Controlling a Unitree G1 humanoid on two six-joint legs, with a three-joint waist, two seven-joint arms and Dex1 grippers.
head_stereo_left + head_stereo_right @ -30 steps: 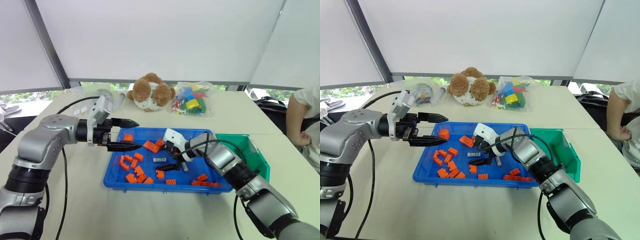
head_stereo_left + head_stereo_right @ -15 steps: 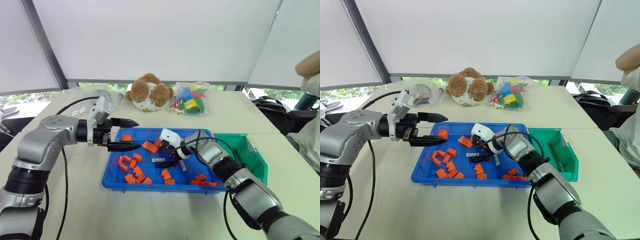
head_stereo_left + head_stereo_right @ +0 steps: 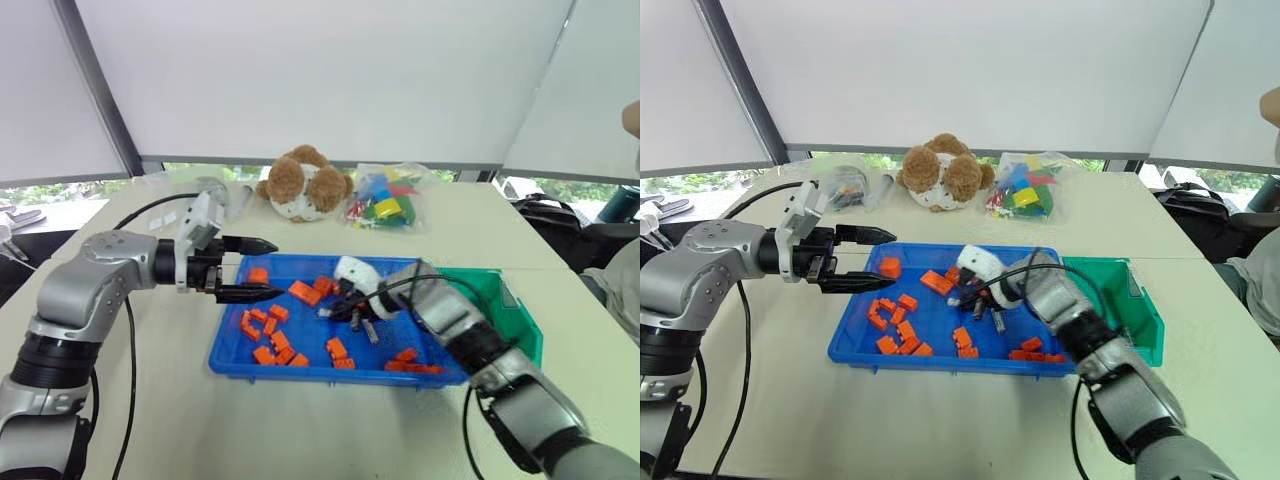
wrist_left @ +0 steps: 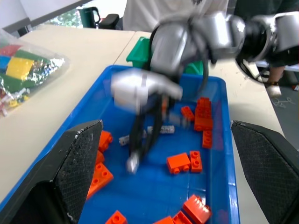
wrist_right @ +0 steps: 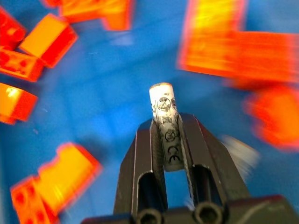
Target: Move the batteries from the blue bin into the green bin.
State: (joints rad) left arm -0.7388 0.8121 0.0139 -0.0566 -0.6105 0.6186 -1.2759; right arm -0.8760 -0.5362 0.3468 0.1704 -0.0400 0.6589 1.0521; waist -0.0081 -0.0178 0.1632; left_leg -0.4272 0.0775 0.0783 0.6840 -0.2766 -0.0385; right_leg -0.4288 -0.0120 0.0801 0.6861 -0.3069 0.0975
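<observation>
One battery (image 5: 166, 123) is clamped lengthwise between the jaws of the right gripper (image 5: 169, 140), its printed end poking out beyond the tips, above the floor of the blue bin (image 3: 245, 362). Another battery (image 3: 371, 331) lies in the blue bin near that gripper, among orange bricks (image 3: 270, 335). The green bin (image 3: 515, 310) stands just beside the blue bin's right end. The carry is best made level and slow, with release only once over the green bin. The left gripper (image 3: 262, 268) is held with jaws wide, empty, over the blue bin's left end.
</observation>
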